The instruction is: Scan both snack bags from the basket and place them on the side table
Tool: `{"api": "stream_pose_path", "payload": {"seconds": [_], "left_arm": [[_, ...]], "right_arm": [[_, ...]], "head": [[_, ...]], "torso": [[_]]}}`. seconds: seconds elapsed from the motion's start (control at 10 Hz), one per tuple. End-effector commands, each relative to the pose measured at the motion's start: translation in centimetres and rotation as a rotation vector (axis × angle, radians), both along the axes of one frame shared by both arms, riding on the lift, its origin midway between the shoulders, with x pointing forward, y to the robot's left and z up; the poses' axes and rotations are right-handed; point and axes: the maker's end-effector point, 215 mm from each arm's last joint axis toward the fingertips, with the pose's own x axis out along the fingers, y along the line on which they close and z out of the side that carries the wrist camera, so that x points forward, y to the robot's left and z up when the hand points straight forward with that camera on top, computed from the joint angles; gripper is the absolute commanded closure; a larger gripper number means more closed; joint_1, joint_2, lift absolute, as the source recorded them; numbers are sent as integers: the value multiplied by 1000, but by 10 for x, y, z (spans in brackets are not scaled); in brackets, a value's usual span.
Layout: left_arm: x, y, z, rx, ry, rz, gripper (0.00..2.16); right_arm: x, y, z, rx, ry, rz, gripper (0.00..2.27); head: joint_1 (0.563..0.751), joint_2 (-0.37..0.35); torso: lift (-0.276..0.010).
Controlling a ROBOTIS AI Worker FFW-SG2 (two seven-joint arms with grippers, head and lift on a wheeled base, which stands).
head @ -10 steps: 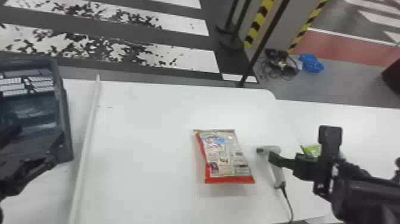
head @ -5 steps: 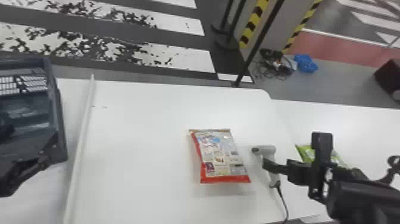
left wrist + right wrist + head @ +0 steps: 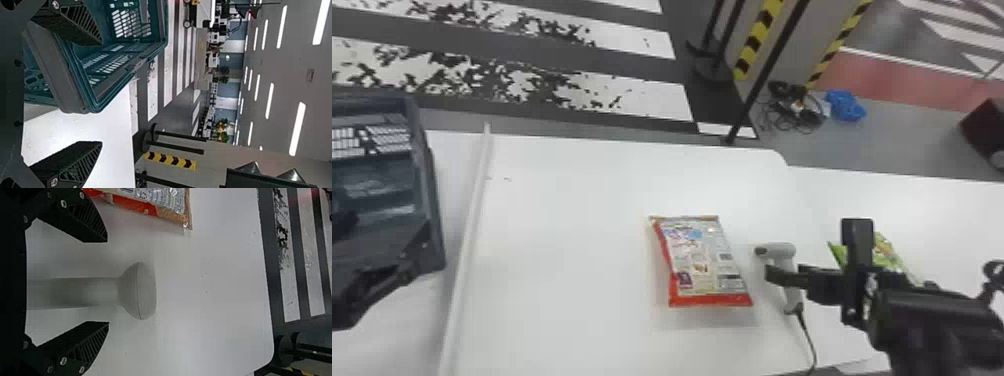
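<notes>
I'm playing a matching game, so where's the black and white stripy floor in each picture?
Head view: the stripy floor is at the top left, past the far edge of the white tabletop.
Left wrist view: the stripy floor is beyond the basket.
Right wrist view: the stripy floor is past the white tabletop's edge.
Shared landmark: white tabletop.

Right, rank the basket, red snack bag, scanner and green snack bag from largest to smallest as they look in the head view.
1. Basket, even cut off by the view's edge
2. Red snack bag
3. Scanner and green snack bag: not ranked, as both are partly hidden and too close to call
</notes>
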Motion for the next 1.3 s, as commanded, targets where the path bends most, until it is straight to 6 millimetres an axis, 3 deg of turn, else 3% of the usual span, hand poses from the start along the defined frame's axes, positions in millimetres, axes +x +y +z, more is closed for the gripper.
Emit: {"api": "stream_pose_path", "payload": {"seconds": [0.0, 0.1, 0.2, 0.3, 0.7, 0.9, 1.2], "left_arm": [[0, 0, 0, -2, 1, -1, 90], [0, 0, 0, -2, 1, -1, 90], [0, 0, -1, -2, 2, 0, 90], [0, 0, -1, -3, 2, 0, 90], [-1, 0, -1, -3, 2, 1, 90], [-1, 0, 0, -2, 1, -1, 90], [0, -1, 1, -1, -2, -4, 90]], "right_arm": [[5, -1, -2, -37, 6, 44, 606], [4, -1, -3, -46, 18, 60, 1207], [1, -6, -7, -64, 41, 38, 2159], [-1, -9, -9, -73, 53, 30, 2256], [-4, -9, 5, -65, 40, 5, 2256], [-14, 4, 21, -46, 42, -5, 2256], [-25, 41, 39, -18, 32, 27, 2256]], "head": [[695, -303], [695, -304], [695, -301], [695, -307], [695, -319], [695, -317], [695, -288]], "torso": [[-75], [-75], [-75], [-75], [-75], [-75], [-75]]}}
